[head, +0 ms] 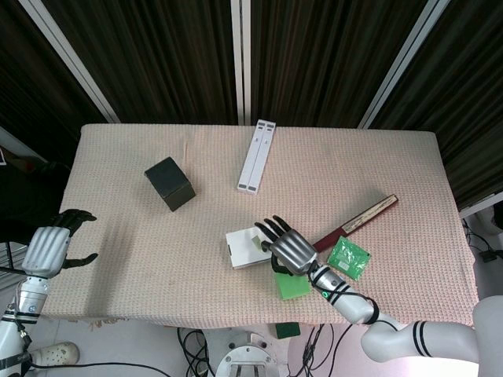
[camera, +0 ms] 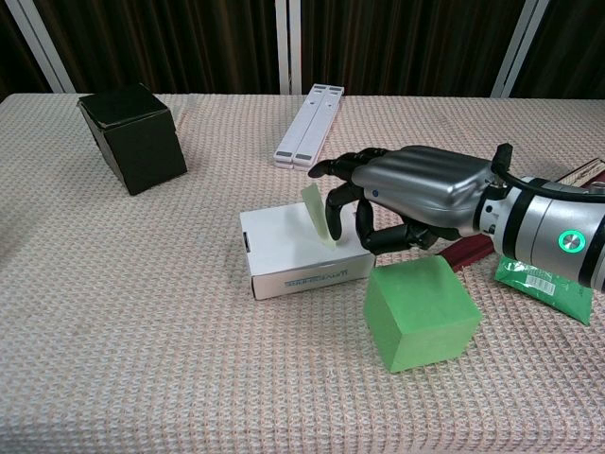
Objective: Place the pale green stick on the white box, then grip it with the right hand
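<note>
Our right hand point(camera: 406, 203) hangs palm-down over the white box point(camera: 295, 253), its fingers point(camera: 338, 210) curled down beside the pale green stick point(camera: 318, 214). The stick stands tilted on top of the box, its upper end poking out past the fingertips. From the chest view the fingers touch or nearly touch it, but it stands outside the grip, so we do not hold it.

The box lies near the front edge of the counter point(head: 118, 173), a little right of its middle. Just beside it, under our wrist, sits a green cube point(camera: 419, 314); a green packet point(camera: 541, 284) and a dark red strip point(head: 357, 220) lie further toward the right edge. A black box point(camera: 132, 135) and a white bar point(camera: 308, 123) are well apart, toward the back.

Our left hand point(head: 49, 250) hovers off the front left corner, fingers apart, holding nothing.

The risks we see: if the fingers close unevenly, the light stick could tip flat or slip off the box. Pressing down could push the box aside, and dropping the wrist could knock the cube.
</note>
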You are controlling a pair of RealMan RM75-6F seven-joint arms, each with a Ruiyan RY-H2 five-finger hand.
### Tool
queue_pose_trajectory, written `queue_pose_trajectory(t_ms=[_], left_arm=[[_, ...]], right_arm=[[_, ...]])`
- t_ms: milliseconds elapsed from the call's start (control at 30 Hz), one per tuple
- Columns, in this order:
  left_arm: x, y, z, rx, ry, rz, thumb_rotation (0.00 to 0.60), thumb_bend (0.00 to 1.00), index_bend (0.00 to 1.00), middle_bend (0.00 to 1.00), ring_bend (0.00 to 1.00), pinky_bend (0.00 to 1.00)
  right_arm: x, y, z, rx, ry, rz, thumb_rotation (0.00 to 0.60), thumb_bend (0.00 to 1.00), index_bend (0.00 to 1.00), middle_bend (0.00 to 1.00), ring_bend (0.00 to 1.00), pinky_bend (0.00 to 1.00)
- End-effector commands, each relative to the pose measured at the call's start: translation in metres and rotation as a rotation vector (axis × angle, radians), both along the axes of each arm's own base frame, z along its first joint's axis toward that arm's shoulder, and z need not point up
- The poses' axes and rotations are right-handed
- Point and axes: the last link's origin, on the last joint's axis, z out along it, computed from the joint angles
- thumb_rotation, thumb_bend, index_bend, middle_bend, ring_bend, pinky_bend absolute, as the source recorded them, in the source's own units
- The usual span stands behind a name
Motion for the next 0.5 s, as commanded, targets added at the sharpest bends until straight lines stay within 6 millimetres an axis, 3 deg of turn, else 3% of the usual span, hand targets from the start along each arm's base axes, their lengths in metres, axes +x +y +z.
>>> queue_pose_trajectory(t_ms=[33,500], left_arm=[[0.0000,0.0001,0.0003,0.002,0.000,0.000,0.600,0.02,0.30,0.25,0.17,0.24],[-0.0009,-0.0008,0.0040,0.011,0.000,0.002,0.600,0.02,0.30,0.25,0.17,0.24]], right_arm=[[-0.0018,0.0010,-0.0039,0.010,0.012,-0.003,0.259,1.00,0.42,0.00,0.00,0.00],[0.0053,-0.0025,-0.0044,-0.008,-0.025,0.003,0.259,1.00,0.42,0.00,0.00,0.00]])
